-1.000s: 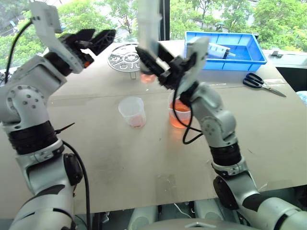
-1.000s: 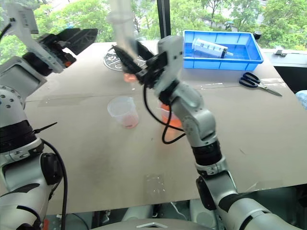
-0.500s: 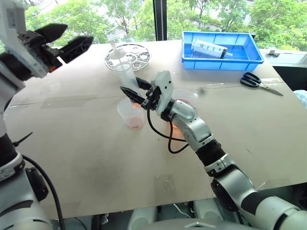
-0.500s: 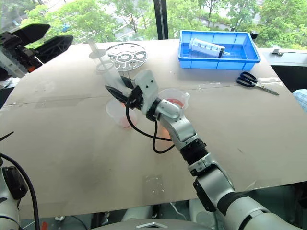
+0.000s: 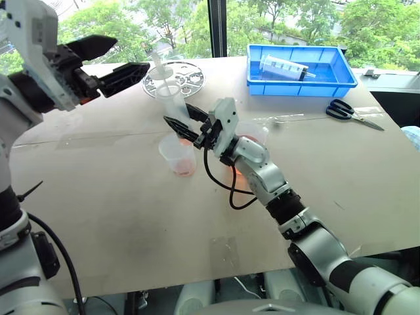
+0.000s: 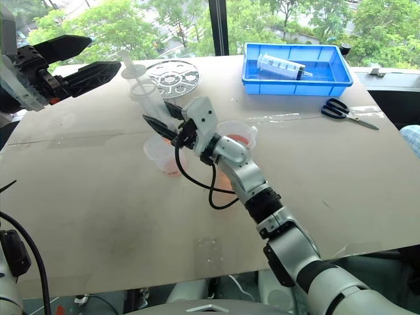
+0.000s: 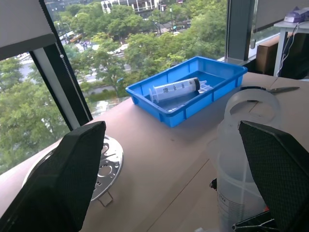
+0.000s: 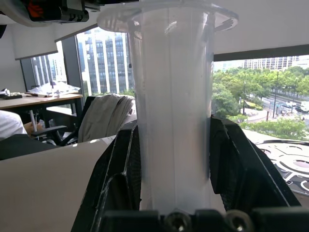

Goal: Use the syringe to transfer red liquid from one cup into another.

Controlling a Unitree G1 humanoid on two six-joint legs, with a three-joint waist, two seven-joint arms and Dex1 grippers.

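Syringe [image 5: 172, 98], milky translucent plastic, stands clamped in the right end effector [image 5: 189, 125] over the narrow clear cup [image 5: 178, 154], apparently to discharge; left end effector [image 5: 113, 59] hangs wide open.

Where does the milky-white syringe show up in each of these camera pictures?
Left eye view: syringe upright over the small cup, gripped by the right tool.
Right eye view: the same, left of centre, above that cup.
Left wrist view: its barrel stands at the lower right.
Right wrist view: the barrel rises up the middle, between the fingers.
Shared landmark: the round metal rack behind it.
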